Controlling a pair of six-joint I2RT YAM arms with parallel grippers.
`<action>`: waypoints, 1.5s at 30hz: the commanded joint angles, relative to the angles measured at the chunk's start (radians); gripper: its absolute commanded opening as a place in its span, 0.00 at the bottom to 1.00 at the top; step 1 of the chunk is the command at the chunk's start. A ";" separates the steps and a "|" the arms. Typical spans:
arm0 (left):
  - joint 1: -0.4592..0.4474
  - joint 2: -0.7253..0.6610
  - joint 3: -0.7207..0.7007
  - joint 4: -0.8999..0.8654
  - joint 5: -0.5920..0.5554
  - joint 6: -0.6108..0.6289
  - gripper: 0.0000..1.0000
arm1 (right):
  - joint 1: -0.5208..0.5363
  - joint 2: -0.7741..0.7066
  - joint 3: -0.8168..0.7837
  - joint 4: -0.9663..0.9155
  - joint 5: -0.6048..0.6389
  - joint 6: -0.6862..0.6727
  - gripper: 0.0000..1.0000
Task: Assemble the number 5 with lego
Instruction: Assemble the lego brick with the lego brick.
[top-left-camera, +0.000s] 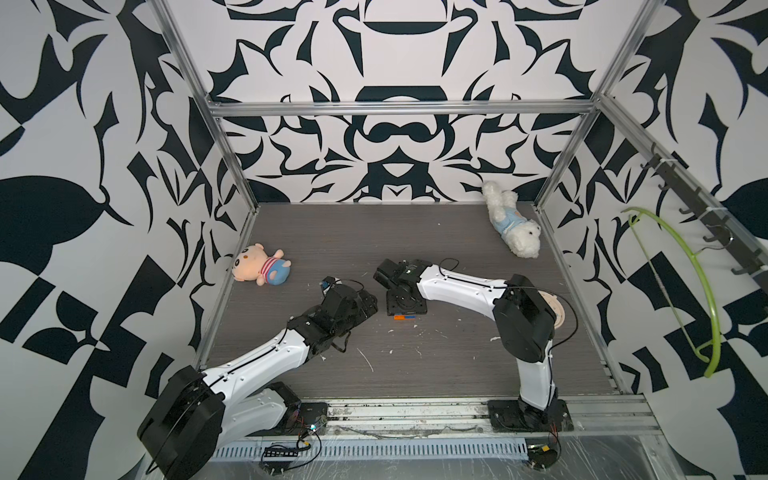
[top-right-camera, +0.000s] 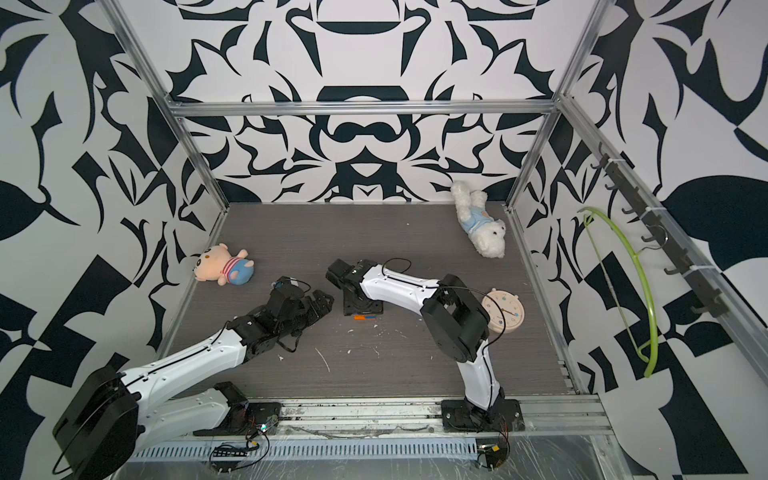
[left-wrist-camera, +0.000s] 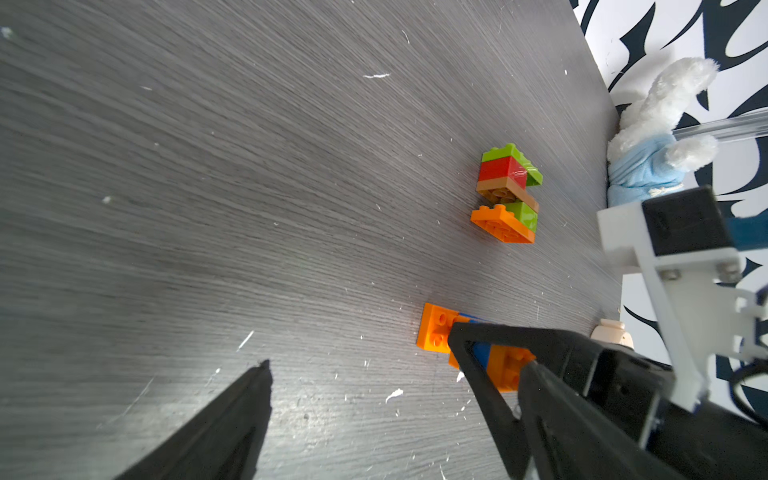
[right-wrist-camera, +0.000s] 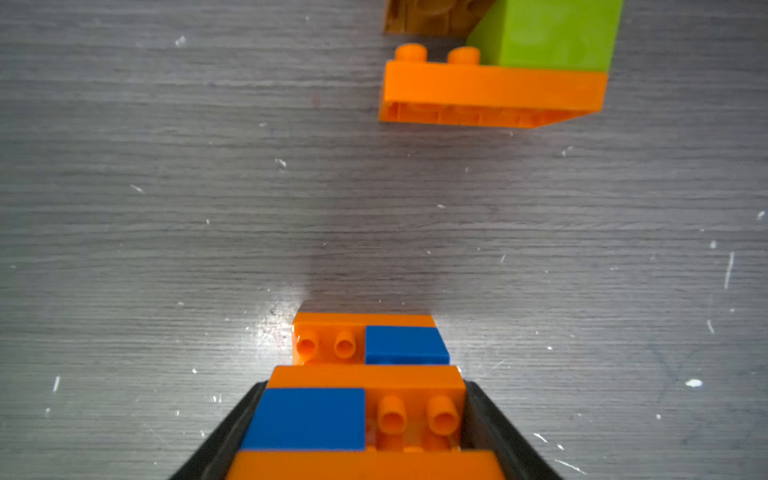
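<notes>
the right hand (right-wrist-camera: 365, 415) grips the orange-and-blue lego piece (right-wrist-camera: 370, 345) lying on the bench (top-left-camera: 457, 374); the left hand (left-wrist-camera: 359, 347) hangs wide and empty just to its left. a green, red, brown and orange lego stack (left-wrist-camera: 507, 191) lies apart, slightly farther back.

gripping an orange and blue lego stack (right-wrist-camera: 365, 378) on both sides with the black-fingered right gripper (right-wrist-camera: 363, 390), over a flecked grey table (right-wrist-camera: 166, 208); well apart beyond, an orange brick (right-wrist-camera: 490, 87) bearing a lime green brick (right-wrist-camera: 548, 33), brown piece (right-wrist-camera: 424, 16) alongside.
</notes>
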 joint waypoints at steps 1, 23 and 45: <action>0.006 0.000 -0.003 -0.003 0.000 0.013 0.99 | -0.004 -0.012 0.015 -0.016 0.020 0.019 0.65; 0.006 -0.005 -0.002 -0.018 -0.004 0.012 0.99 | 0.008 0.003 0.005 -0.014 0.020 0.054 0.64; 0.006 -0.013 -0.002 -0.027 -0.011 0.011 0.99 | 0.009 0.016 -0.012 -0.024 0.020 0.033 0.64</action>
